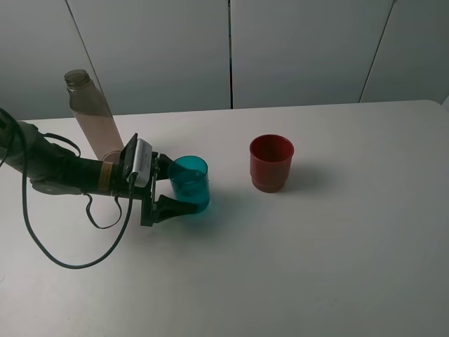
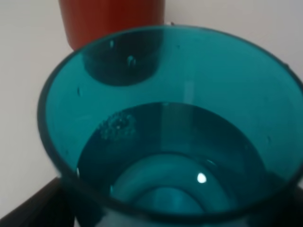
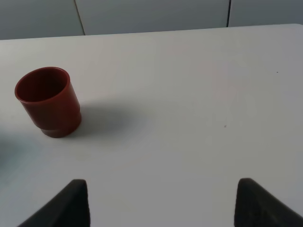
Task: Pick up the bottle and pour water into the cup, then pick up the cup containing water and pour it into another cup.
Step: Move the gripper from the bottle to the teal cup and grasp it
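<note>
Bottle (image 1: 91,116), cup (image 1: 191,184) and another cup (image 1: 271,163) all stand upright on the white worktop (image 1: 337,267), which fills most of the exterior high view below a pale panelled wall (image 1: 302,49).

Left arm (image 1: 63,172): enters from the left edge of the frame and lies low over the worktop, with a black cable (image 1: 49,249) looping beside it. It hides the base of the bottle.

The bottle: upper left of the frame, behind the arm. It is clear plastic with a brownish tint, a narrow threaded neck and no cap. Its fill level is hard to make out.

Another cup: right of centre, well apart from the cup. It is opaque dark red with a stepped base. Its inside is in shadow, so contents cannot be told. The left wrist view shows only part of it, cut off by the frame edge and partly seen through teal plastic.

The cup: left of centre, near the bottle. It is translucent teal with straight smooth sides. The left wrist view shows water in its lower part and small bubbles on the inner wall; its base shows through the water.

Left tool (image 1: 181,186): jaws wide apart, one on each side of the cup. Contact with the wall cannot be told.

Right tool (image 3: 162,189): outside the exterior view. Only two dark fingertips (image 3: 71,203) show, set well apart over the worktop.
</note>
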Robot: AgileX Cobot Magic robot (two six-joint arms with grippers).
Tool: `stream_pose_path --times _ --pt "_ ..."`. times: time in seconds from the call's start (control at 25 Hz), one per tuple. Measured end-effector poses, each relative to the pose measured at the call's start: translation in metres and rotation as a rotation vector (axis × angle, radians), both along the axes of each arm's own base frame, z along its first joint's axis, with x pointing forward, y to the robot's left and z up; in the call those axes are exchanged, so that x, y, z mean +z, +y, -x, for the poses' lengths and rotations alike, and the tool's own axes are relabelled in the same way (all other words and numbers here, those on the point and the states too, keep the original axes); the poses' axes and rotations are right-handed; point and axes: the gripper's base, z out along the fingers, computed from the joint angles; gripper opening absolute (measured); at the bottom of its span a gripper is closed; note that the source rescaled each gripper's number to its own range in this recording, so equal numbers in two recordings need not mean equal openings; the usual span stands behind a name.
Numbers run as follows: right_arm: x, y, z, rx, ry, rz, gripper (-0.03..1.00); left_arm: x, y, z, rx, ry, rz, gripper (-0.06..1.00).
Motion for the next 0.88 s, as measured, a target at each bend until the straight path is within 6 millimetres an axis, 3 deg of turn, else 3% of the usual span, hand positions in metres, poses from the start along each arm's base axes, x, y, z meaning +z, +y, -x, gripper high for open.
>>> stream_pose_path --times 0.36,0.4,0.44,0.52,0.88 --pt "0.000 0.000 0.000 0.000 0.000 0.000 0.00 -0.001 -0.013 -0.008 0.006 -0.005 0.022 0.99" --pt "0.000 0.000 0.000 0.000 0.000 0.000 0.00 -0.002 -0.013 -0.008 0.010 -0.003 0.023 0.93" --pt "0.000 0.000 0.000 0.000 0.000 0.000 0.00 -0.002 -0.014 -0.008 0.010 -0.003 0.024 0.80" --pt "0.000 0.000 0.000 0.000 0.000 0.000 0.00 -0.001 -0.014 -0.009 0.019 -0.003 0.028 0.13" --pt "0.000 0.000 0.000 -0.003 0.000 -0.006 0.00 -0.001 -0.014 -0.011 0.064 0.040 0.042 0.17"
